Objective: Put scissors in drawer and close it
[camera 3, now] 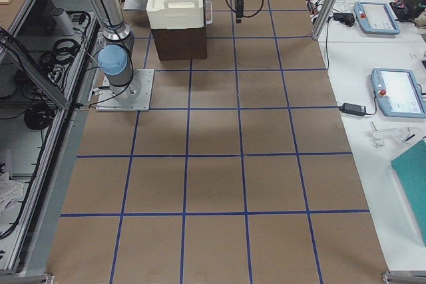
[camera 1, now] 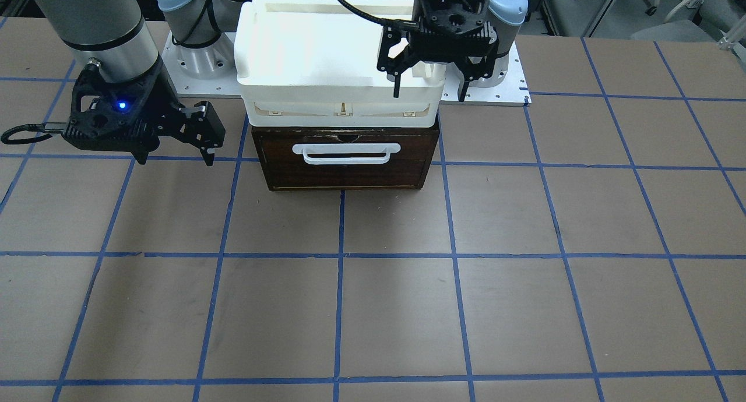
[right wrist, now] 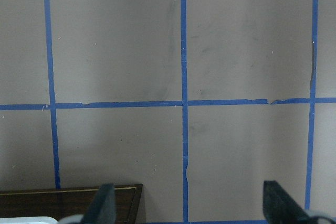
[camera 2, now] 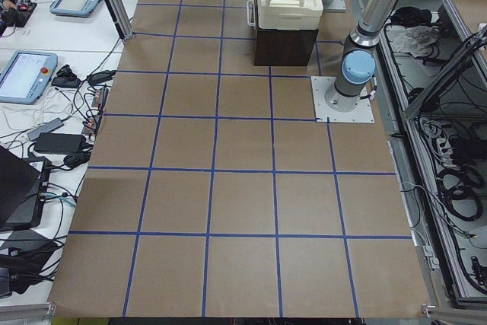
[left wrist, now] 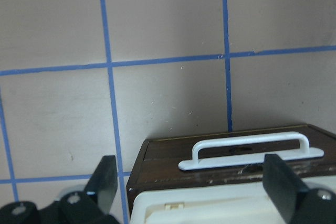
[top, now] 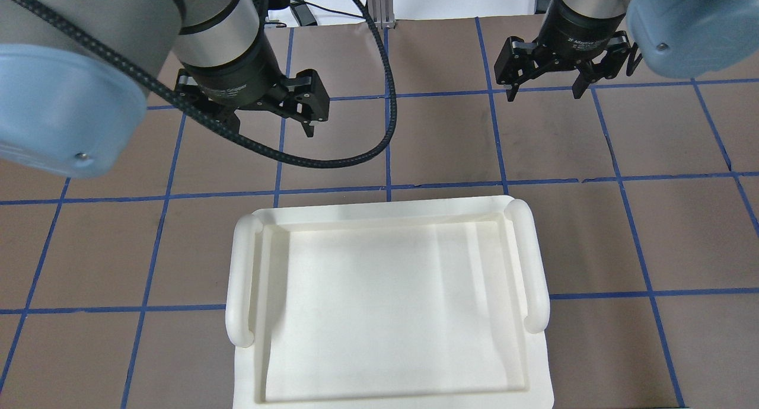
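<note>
The dark brown wooden drawer [camera 1: 344, 172] with its white bar handle [camera 1: 347, 153] stands shut, its front flush with its case. It also shows in the left wrist view [left wrist: 157, 161]. The scissors show in no view. My left gripper [camera 1: 431, 94] hangs open and empty above the case's edge, over the drawer front [top: 270, 121]. My right gripper [camera 1: 175, 156] is open and empty above the bare table beside the drawer's other side [top: 544, 93]. The right wrist view shows only a corner of the wooden case [right wrist: 73, 200].
A white plastic tray-like box [top: 385, 302] sits on top of the wooden case [camera 1: 332, 58]. The table is brown with a blue tape grid. Both arm bases stand behind the case on a white plate [camera 1: 501, 90].
</note>
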